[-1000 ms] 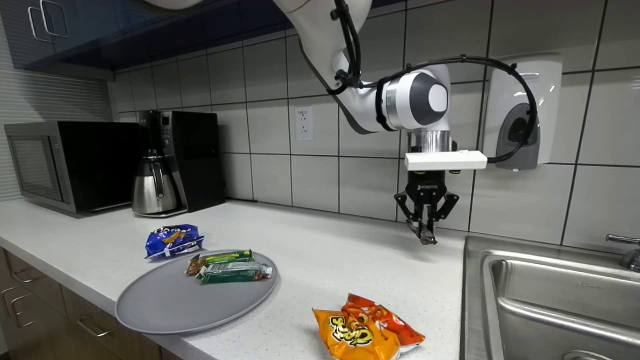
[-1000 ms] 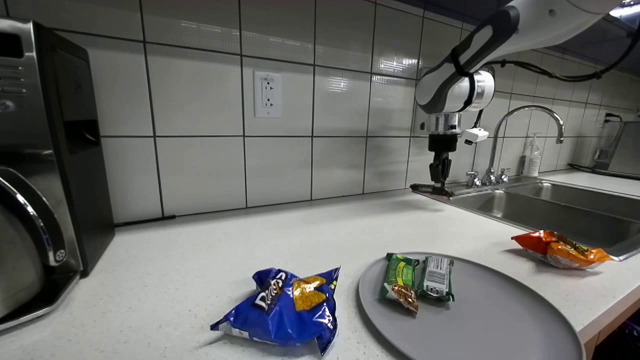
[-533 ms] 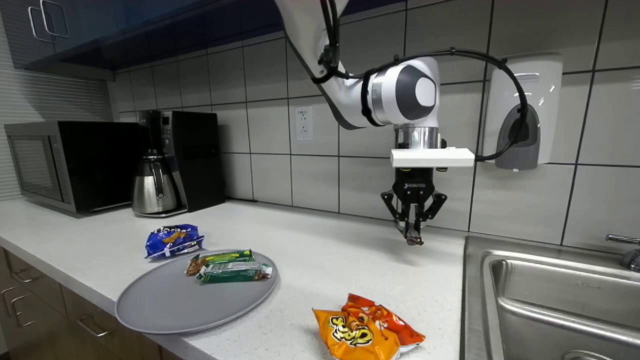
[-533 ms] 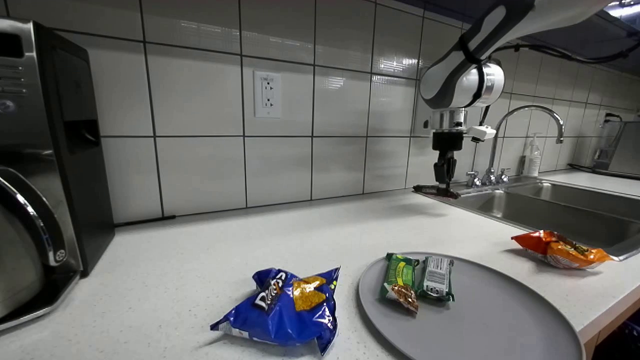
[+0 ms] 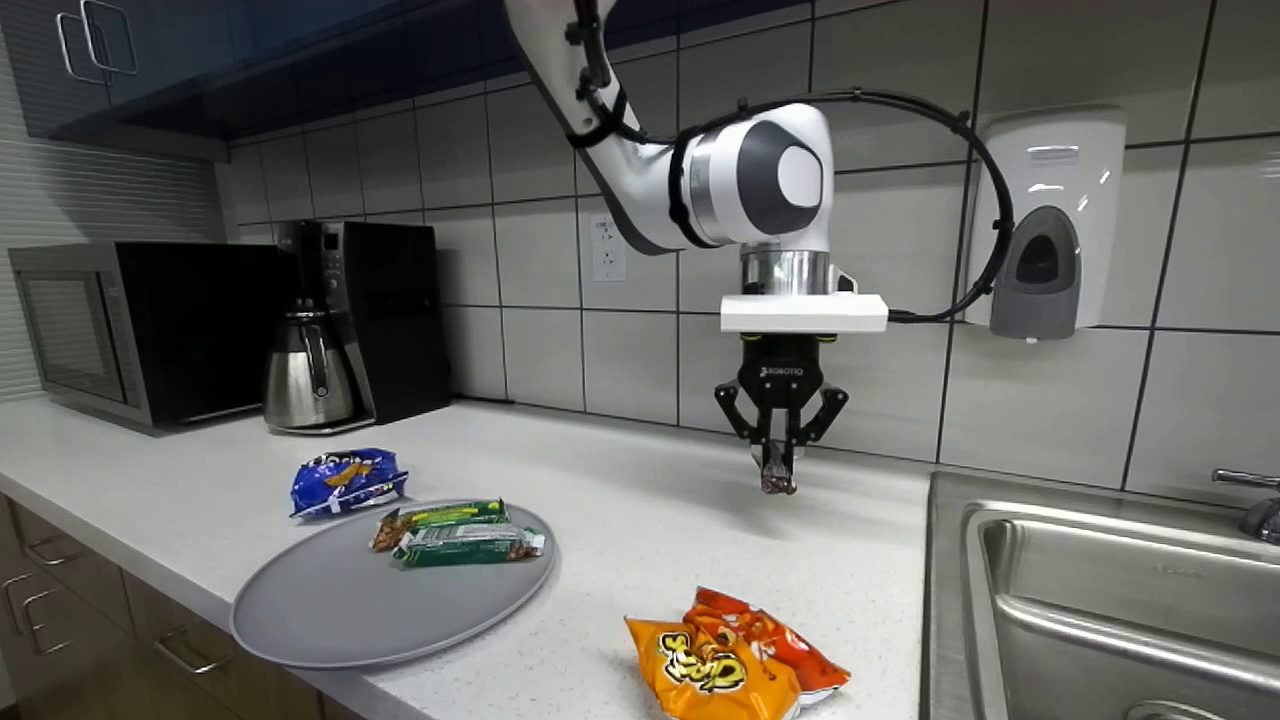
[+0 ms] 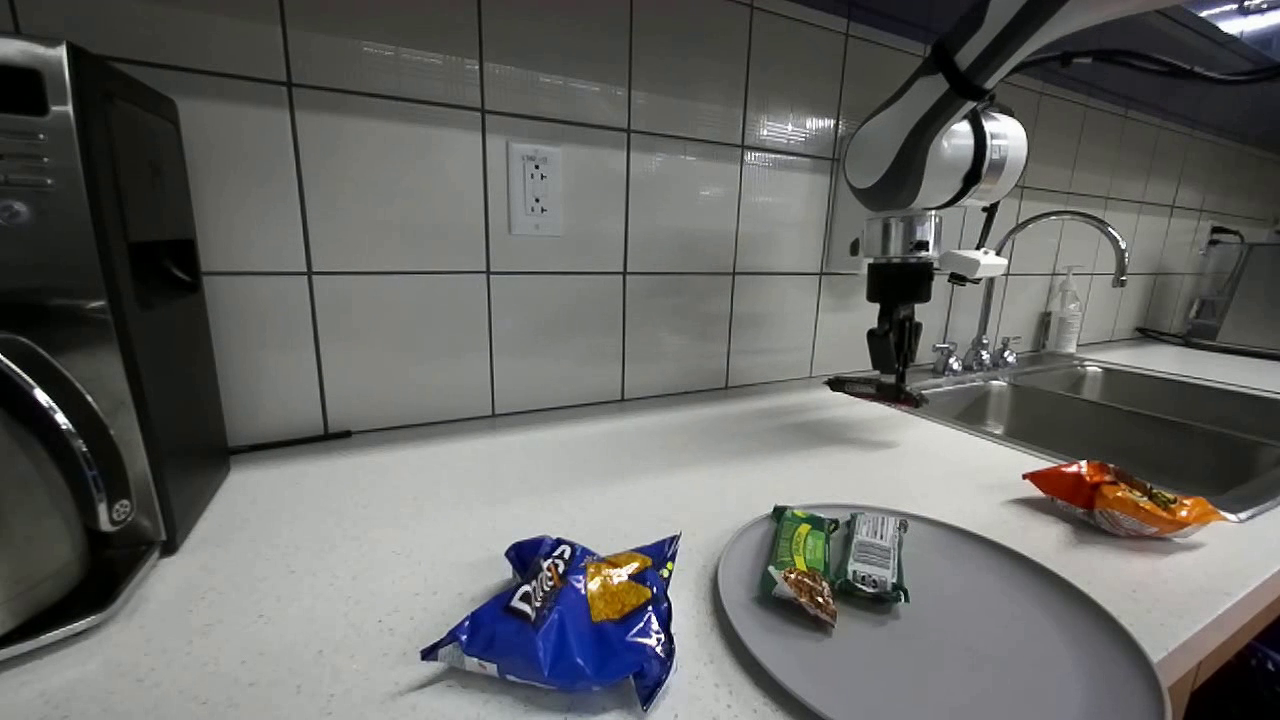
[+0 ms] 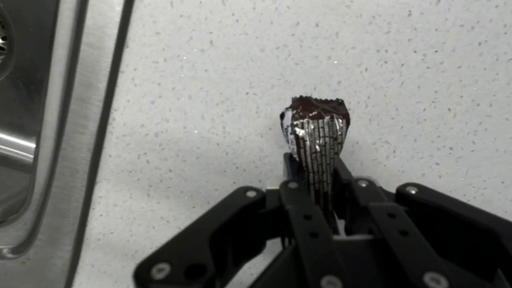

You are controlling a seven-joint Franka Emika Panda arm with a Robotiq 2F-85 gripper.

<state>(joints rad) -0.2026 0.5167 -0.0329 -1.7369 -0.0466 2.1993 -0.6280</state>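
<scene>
The black two-fingered gripper [image 7: 316, 165], nearly closed, pinches the shiny brown-wrapped bar [image 7: 319, 128] across its narrow width, likely for a firm hold, above the speckled white counter [image 5: 620, 470], left of the steel sink [image 5: 955, 600] in an exterior view.

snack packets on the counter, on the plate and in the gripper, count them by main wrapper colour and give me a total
Blue: 1, the blue bag
Orange: 1, the orange bag
Green: 2, the green bars on the plate
Brown: 1, the brown bar in the gripper
Total: 5
</scene>
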